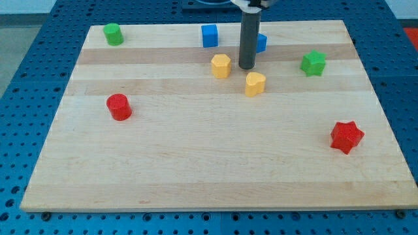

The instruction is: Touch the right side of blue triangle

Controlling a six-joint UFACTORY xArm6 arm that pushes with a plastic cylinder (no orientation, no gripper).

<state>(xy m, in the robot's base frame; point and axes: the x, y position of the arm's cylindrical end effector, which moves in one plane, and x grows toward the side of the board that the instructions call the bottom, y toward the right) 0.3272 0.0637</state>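
Observation:
The blue triangle (pixel 261 43) sits near the view's top, mostly hidden behind my rod; only its right part shows. My tip (pixel 247 66) rests on the board just below and left of it, between the yellow hexagon (pixel 221 66) at its left and the yellow heart (pixel 255 83) at its lower right. A blue cube (pixel 209 35) stands further left at the top.
A green cylinder (pixel 113 34) is at the top left, a green star (pixel 313 62) at the right, a red cylinder (pixel 119 107) at the left, a red star (pixel 346 136) at the lower right. The wooden board (pixel 209 163) ends in blue pegboard all round.

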